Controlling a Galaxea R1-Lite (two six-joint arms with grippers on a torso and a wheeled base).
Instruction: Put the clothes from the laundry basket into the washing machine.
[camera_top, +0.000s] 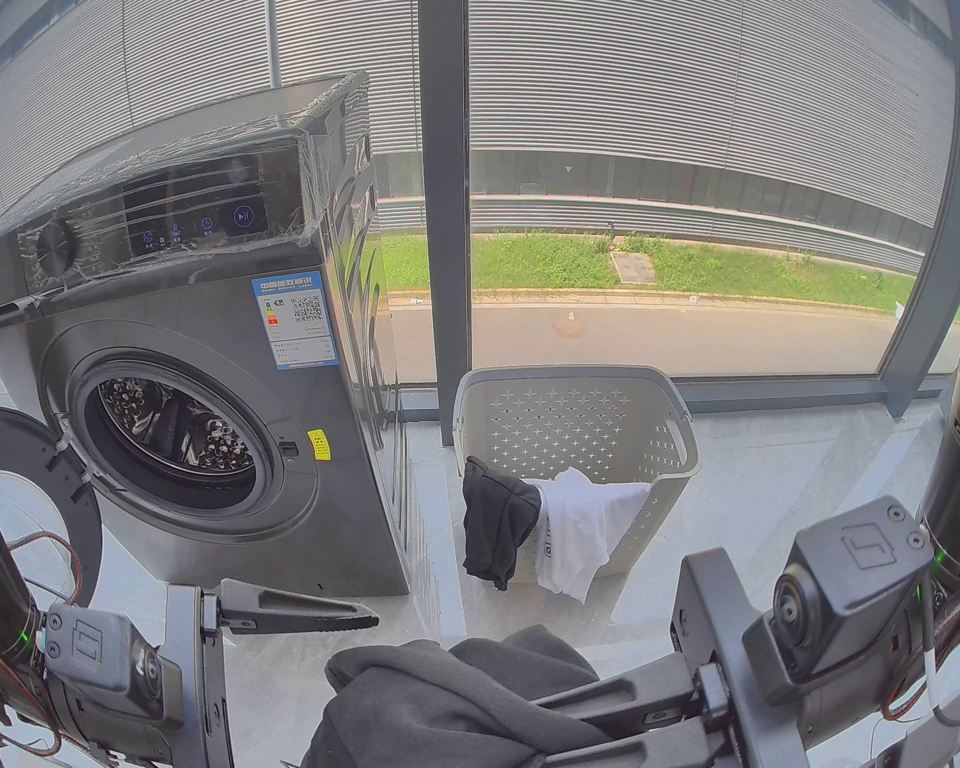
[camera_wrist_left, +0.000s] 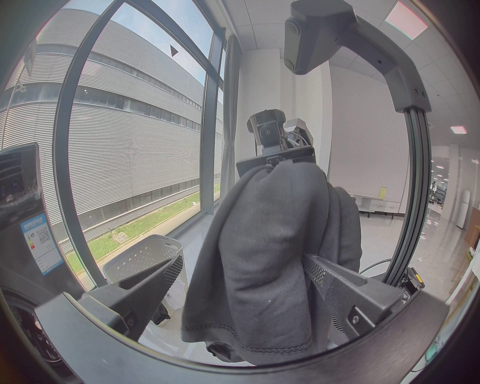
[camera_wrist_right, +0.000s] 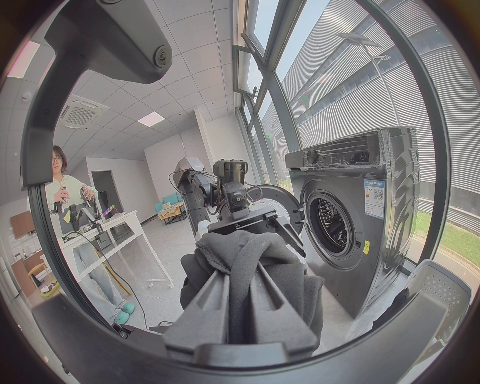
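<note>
Right gripper (camera_wrist_right: 242, 285) clamps bunched dark grey cloth garment (camera_top: 440, 690); left gripper (camera_wrist_left: 242, 260), spread wide around it, should pinch firmly before feeding grey front-loading washing machine (camera_top: 220, 350)

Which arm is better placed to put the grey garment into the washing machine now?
Probably the right: the right gripper is shut on the grey garment; the left gripper is open, though nearer the drum.
</note>
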